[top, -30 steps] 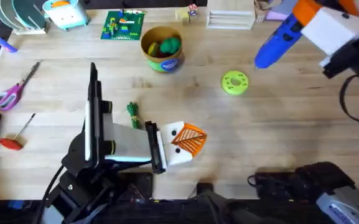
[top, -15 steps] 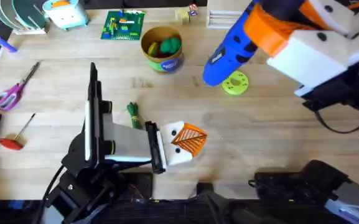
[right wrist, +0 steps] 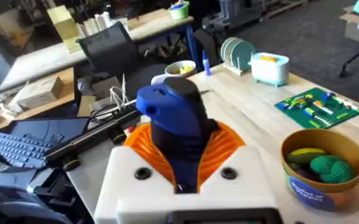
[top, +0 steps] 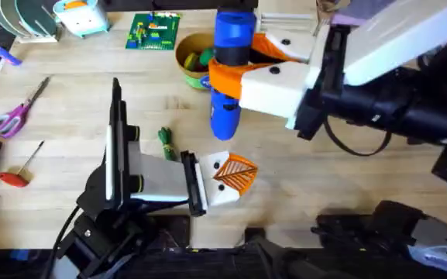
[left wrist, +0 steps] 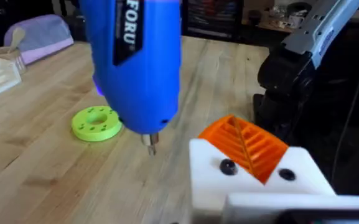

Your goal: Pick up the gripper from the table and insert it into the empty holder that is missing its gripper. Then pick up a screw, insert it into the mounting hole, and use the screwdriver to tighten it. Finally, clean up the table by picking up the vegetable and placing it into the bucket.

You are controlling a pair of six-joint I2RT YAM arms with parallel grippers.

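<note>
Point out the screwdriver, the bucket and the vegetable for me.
screwdriver (top: 227, 77): overhead view, blue body.
bucket (top: 186, 53): overhead view, left rim.
vegetable (top: 166, 142): overhead view, mid-length.

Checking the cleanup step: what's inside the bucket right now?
The bucket holds a round green toy and a yellow one. Its bottom is covered by them; in the overhead view the screwdriver hides its right side.

Screwdriver (top: 227, 74) held above table (top: 347, 186), tip short of holder (top: 221, 186); vegetable (top: 166, 142) left of holder; bucket (top: 201, 60) behind; scissors (top: 18, 111) far left.
</note>
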